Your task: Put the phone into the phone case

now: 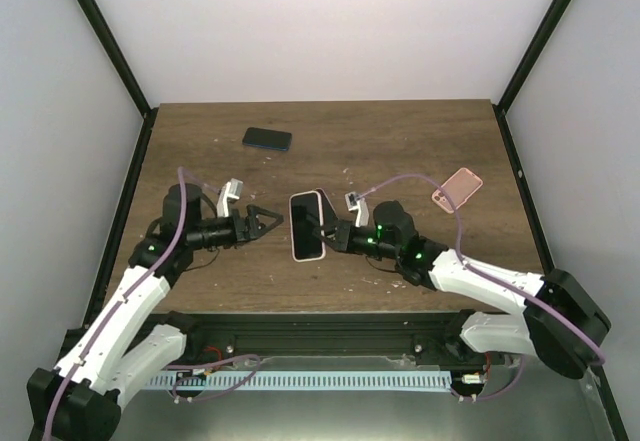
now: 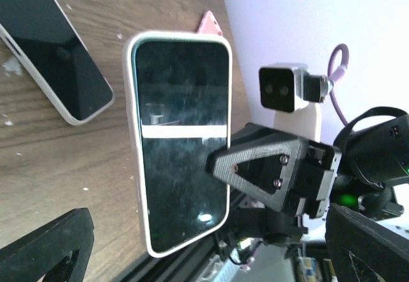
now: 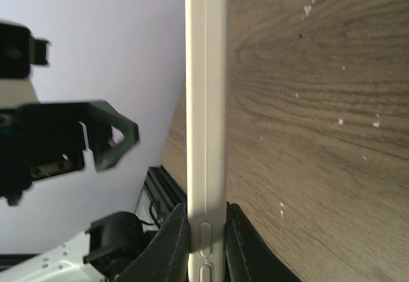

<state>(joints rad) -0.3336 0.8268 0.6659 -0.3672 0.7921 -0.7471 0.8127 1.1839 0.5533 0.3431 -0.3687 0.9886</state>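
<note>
**Top view.** The right gripper is clamped on the right edge of the phone at centre frame. A white case rims the phone all round. The left gripper stands just left of it, spread wide and holding nothing. A second phone lies upper left and a pink case lies right of centre, both well apart from the grip. The table is bare above the phone, and its near edge runs close below both grippers.

**Left wrist view.** The left fingers sit at the lower corners, far apart, with the screen beyond them. The rim looks even on every side, so seating is probably complete, though a lifted corner cannot be ruled out.

**Right wrist view.** The case shows edge-on, pinched between two fingers at frame bottom, near its side buttons. It is held clear of the table.

**Hazards.**
- A narrow pinch midway along one side may let the phone pivot or slip.
- The fingers may press the buttons.
- A left-arm advance rightward would knock the phone.
- Most free room lies upward in frame; near the lower edge, a dropped phone could fall off
</note>
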